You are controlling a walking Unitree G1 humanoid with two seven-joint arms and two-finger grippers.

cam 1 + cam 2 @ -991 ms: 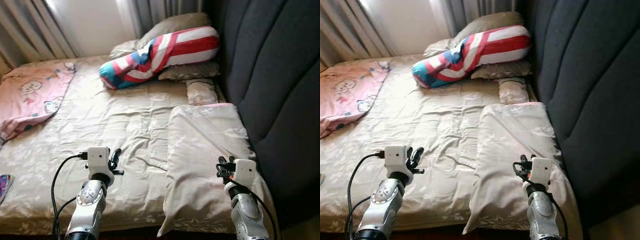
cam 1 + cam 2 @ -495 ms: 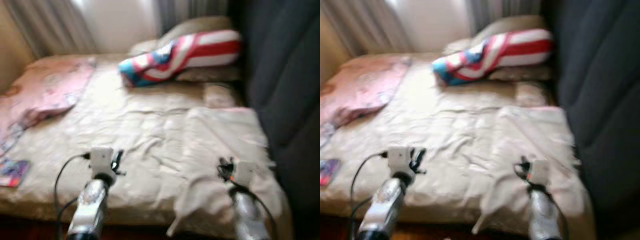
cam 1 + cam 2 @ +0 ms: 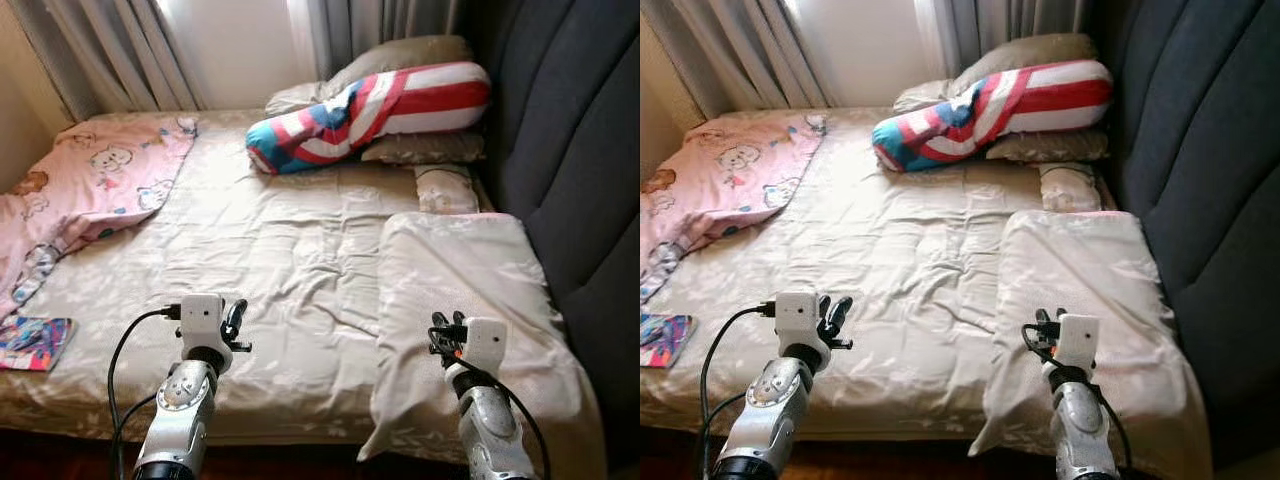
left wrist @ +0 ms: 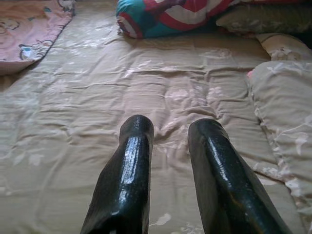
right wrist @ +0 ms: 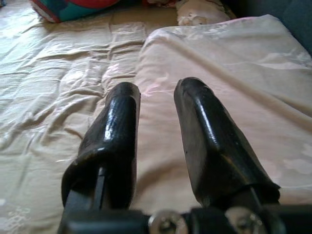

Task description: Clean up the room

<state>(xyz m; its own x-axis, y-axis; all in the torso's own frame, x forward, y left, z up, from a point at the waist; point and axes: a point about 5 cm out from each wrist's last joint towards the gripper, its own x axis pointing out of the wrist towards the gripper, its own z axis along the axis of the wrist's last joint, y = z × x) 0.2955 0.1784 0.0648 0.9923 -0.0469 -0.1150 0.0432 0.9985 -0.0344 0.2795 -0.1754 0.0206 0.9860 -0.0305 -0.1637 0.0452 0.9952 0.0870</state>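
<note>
Left eye view shows the large beige satin blanket lying on the near right of the bed, against the dark padded headboard; it looks like the nearest thing to tidy. The right gripper hovers well above its near part, jaws parted a little and holding nothing. The left gripper hangs over the crumpled beige bed sheet, jaws likewise released.

Risks, as a judgement: satin is slippery, so a shallow pinch could pull free, or snag the sheet beneath and drag it into worse creases. A one-sided lift might let the blanket sag off the bed's near edge.

Farther off lie a red, white and blue striped bolster at the far right, a pink cartoon-print blanket at the left, and a colourful booklet near the left edge, which a turning arm might knock to the floor.
</note>
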